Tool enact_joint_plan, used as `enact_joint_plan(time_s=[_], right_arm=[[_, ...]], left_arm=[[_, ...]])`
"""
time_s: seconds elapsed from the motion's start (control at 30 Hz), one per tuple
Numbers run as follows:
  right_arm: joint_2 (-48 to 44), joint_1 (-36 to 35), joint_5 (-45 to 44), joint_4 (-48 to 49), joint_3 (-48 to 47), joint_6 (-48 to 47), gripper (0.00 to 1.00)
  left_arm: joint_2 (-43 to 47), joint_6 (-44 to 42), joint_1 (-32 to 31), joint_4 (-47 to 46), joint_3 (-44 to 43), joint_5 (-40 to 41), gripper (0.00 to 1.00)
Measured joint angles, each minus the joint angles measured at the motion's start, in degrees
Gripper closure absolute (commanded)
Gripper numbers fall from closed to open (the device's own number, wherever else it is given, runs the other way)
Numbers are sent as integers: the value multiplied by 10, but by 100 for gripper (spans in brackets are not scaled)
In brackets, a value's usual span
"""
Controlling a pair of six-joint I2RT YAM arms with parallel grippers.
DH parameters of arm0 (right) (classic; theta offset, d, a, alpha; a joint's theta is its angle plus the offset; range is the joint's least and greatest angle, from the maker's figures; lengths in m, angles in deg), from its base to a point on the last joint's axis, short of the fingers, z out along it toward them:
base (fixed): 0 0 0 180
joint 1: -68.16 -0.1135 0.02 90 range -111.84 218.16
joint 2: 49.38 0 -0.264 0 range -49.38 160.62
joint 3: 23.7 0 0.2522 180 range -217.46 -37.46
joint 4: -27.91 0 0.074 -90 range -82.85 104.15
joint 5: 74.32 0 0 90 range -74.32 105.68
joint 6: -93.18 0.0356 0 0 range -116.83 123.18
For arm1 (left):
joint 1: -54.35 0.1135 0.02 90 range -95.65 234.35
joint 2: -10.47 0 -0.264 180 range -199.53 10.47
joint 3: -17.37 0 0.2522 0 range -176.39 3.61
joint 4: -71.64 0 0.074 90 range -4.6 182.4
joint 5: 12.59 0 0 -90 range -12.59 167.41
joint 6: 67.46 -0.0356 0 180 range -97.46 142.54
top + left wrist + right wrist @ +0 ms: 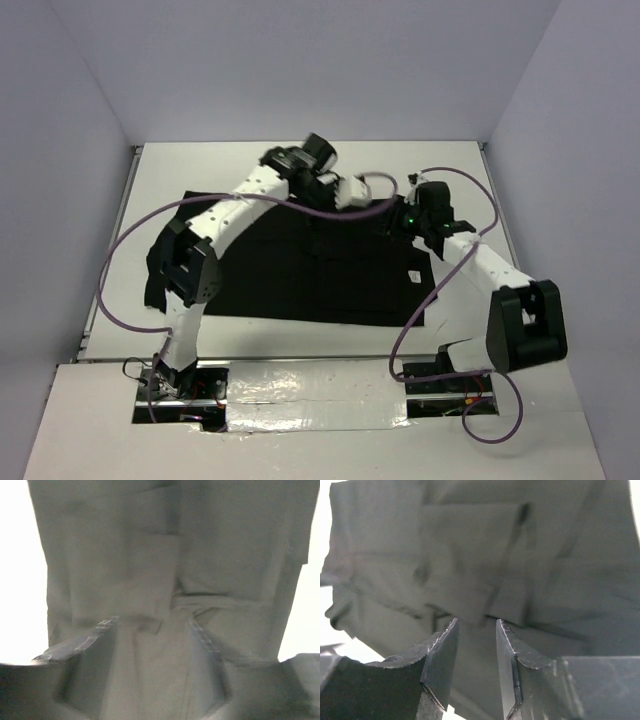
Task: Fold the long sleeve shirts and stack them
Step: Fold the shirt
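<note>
Shirt (290,275) lies spread on the worktop (200,170), with some layers folded over. We note the left end effector (348,190) wide open above its far edge. The right end effector (402,222) is part-open and holds nothing. Our judgement: grip both sides level before folding.

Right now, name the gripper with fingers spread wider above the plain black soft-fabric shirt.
The left gripper: fingers far apart; the right gripper shows a narrow gap.

Top view looks down; both wrist views closely face shirt (150,555).
</note>
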Motion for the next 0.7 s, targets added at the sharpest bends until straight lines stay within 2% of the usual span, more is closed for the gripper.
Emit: enact_joint_plan(time_s=[0.07,0.1,0.23,0.33,0.47,0.57,0.7], right_arm=[[33,-17,21,11,-11,13,54],[58,-22,34,14,-23,19,49],[179,-24,47,6,-107,29,46],[252,-24,42,-15,-181,27,49],[323,-24,42,-34,-264,25,53],[358,-24,37,-54,-301,30,48],[372,-24,16,-78,-303,38,44]], left_arm=[[8,76,50,-30,0,-18,49],[10,110,79,-48,2,-25,49],[18,226,188,-129,43,-45,38],[17,282,240,-155,74,-42,38],[14,323,243,-180,92,-50,38],[-1,343,224,-205,91,-64,35],[-41,357,204,-216,87,-68,34]])
